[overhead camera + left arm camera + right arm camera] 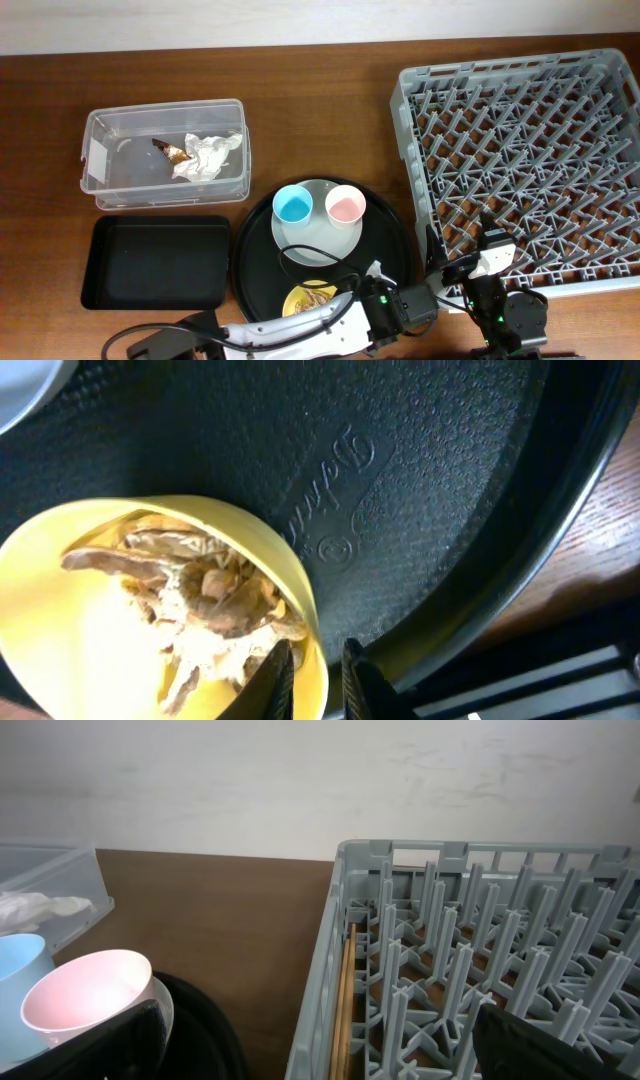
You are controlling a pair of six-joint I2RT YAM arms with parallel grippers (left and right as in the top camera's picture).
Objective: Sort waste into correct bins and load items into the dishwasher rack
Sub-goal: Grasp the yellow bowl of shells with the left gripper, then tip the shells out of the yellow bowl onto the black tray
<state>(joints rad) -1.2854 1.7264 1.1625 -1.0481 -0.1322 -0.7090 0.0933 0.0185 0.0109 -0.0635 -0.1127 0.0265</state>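
Cups: two, blue cup and pink cup, both on the plate.
Plates: one, on the round black tray.
Bowls: one yellow bowl with food scraps, on that tray.
Bins: two; the clear tub holds one napkin and one wrapper, with the black rectangular tray beside it.
Rack: one.
Left gripper: jaws part open around the bowl's rim.
Right gripper: jaws wide apart, at the rack's edge.
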